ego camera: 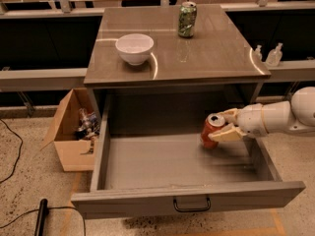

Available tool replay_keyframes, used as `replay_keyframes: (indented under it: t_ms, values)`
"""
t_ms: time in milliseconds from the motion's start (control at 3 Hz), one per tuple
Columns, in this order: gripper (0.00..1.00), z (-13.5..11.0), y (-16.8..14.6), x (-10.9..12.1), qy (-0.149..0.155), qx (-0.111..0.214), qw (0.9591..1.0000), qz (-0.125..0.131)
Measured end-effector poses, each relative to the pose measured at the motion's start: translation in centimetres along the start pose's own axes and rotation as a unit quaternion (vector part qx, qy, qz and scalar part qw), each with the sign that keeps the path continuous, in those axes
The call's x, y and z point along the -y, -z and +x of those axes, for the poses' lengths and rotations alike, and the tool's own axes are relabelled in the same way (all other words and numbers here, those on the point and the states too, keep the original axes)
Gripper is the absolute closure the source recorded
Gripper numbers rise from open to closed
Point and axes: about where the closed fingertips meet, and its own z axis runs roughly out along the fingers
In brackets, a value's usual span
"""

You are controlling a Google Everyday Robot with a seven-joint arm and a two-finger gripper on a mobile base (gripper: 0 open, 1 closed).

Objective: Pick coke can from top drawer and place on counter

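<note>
The top drawer [147, 200] is pulled wide open, and its grey floor shows. The red-orange coke can [208, 132] is at the drawer's right side, tilted and a little above the floor. My gripper [217, 126] reaches in from the right over the drawer's side wall and is shut on the can, with one pale finger [229, 115] behind it and the other in front. The glossy counter [206, 53] lies above the drawer.
A white bowl [134, 48] stands on the counter's front left and a green patterned can [187, 19] at its back. A brown cardboard box [69, 136] with clutter sits on the floor to the left of the drawer. Small bottles [273, 55] stand on a ledge at the right.
</note>
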Motion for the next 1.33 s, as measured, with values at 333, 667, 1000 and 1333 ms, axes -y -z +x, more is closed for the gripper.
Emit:
replay_keyframes:
  t_ms: [333, 667, 1000, 1333]
  values:
    - [1.00, -4.2, 4.0, 0.1, -0.007, -0.006, 0.9998, 0.018]
    - [1.00, -8.6, 8.2, 0.6, -0.018, -0.006, 0.9991, 0.039]
    - [1.00, -12.6, 11.5, 1.3, -0.015, -0.012, 0.9984, 0.053]
    - [1.00, -16.5, 13.8, 3.3, 0.005, -0.020, 0.9974, 0.070]
